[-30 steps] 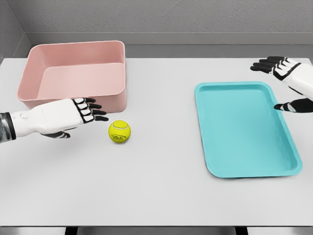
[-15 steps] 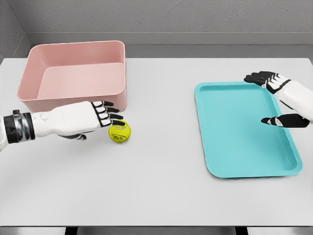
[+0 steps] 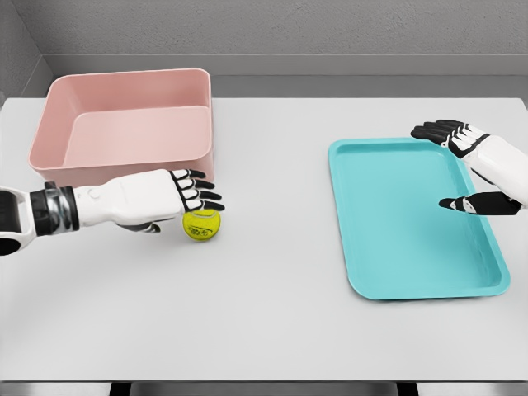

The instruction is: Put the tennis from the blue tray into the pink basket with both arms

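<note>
One tennis ball (image 3: pixel 201 224), tray (image 3: pixel 412 280), basket (image 3: pixel 124 165).

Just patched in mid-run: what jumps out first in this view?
The yellow tennis ball sits on the white table just in front of the pink basket, with the left hand spread over it, fingers extended, not visibly closed on it. At right, the blue tray lies empty, the open right hand above its far right edge.

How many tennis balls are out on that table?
1. The yellow-green tennis ball lies on the white table, just in front of the pink plastic basket, under the left hand's fingers. The turquoise tray holds none.
</note>
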`<action>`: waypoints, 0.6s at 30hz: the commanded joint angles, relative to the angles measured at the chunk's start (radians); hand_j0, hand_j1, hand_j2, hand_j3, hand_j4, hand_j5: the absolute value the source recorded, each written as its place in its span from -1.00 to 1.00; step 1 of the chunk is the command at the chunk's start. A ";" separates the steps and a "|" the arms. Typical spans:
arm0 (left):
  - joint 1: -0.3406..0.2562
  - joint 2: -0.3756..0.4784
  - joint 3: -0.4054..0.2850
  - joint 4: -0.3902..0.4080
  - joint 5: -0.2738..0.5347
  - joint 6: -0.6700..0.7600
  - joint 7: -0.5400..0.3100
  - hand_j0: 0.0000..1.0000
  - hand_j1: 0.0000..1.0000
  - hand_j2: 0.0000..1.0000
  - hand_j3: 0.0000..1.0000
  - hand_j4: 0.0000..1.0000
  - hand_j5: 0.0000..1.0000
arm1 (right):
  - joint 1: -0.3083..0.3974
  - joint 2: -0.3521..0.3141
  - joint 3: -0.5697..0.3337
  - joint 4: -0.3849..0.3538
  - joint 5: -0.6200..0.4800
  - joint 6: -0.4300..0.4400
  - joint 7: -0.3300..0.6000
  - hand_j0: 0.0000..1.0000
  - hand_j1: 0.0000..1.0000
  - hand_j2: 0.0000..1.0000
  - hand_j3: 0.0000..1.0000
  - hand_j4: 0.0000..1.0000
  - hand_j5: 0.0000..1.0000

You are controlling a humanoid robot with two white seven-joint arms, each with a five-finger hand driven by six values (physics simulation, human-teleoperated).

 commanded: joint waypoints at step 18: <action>-0.051 -0.057 -0.074 0.061 -0.004 0.001 -0.001 1.00 1.00 1.00 1.00 1.00 1.00 | 0.002 -0.004 -0.002 0.006 -0.008 0.003 -0.001 1.00 1.00 1.00 1.00 1.00 1.00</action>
